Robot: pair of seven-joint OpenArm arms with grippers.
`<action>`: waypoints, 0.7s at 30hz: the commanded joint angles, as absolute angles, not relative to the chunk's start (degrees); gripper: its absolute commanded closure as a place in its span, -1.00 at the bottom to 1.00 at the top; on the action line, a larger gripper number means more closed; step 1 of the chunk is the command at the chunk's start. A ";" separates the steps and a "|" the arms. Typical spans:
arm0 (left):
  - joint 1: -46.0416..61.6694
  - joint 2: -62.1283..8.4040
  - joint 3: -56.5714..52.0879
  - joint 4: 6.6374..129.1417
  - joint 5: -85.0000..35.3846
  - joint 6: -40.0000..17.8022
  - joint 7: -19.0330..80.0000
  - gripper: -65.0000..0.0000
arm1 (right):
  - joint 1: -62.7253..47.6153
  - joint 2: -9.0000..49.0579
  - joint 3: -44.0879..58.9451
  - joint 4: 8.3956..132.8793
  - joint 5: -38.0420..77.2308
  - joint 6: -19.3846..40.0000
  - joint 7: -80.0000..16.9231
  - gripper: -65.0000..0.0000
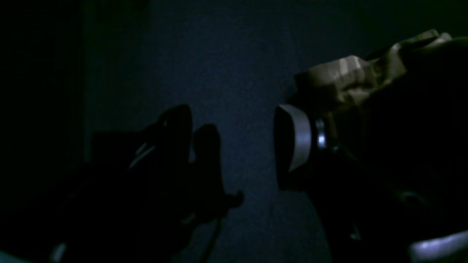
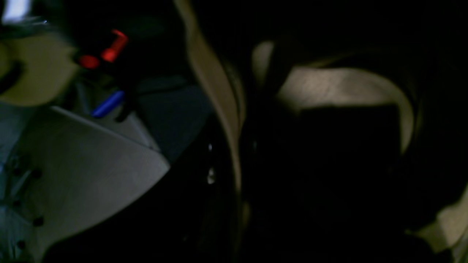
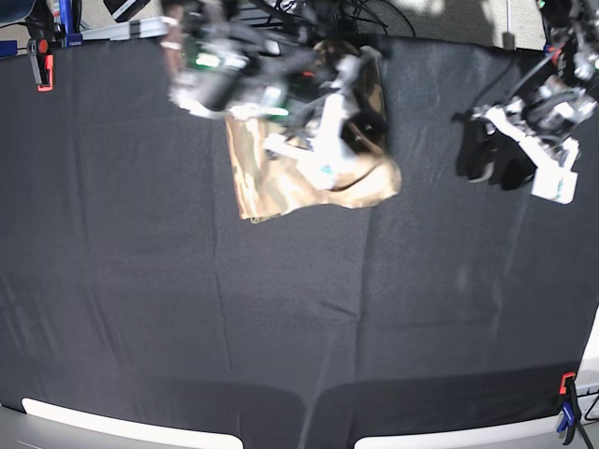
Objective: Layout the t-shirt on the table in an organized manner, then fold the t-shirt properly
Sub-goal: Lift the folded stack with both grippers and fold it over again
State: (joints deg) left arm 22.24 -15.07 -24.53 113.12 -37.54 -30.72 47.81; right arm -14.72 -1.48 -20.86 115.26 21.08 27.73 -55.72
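Left wrist: left gripper [image 1: 234, 153] half open, empty, over bare table [image 1: 234, 54]; t-shirt [image 1: 351, 80] bunched alongside.
Right wrist: right gripper clamped; cloth fills part of the view.
Base: t-shirt [image 3: 309, 164] crumpled near far edge, right gripper [image 3: 351, 117] on it.
Risk: one-sided pull may twist the fabric.

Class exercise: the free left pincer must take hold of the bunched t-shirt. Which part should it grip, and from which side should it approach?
Probably the rounded lower corner of the t-shirt, the part nearest the open left pincer. Approach sideways across the bare table, low over the cloth. That edge bulges free on the table, while the right pincer, shut on the t-shirt, and its arm cover the upper part.
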 commanded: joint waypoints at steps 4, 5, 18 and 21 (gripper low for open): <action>22.41 -15.59 -25.19 114.28 -39.66 -31.79 46.68 -0.02 | -11.57 -4.62 -22.57 112.62 23.09 28.42 -53.19 0.72; 22.59 -15.59 -25.19 114.28 -39.77 -31.79 46.61 -0.02 | -11.38 -5.34 -22.68 112.03 23.64 28.93 -53.08 0.45; 23.86 -15.57 -25.12 116.60 -53.08 -38.35 51.57 0.26 | -8.54 -6.85 -21.28 114.34 26.06 30.02 -55.44 0.06; 26.09 -14.68 -25.06 118.85 -59.20 -40.00 56.05 0.85 | -7.35 -5.91 -17.89 115.77 22.83 29.98 -54.50 0.49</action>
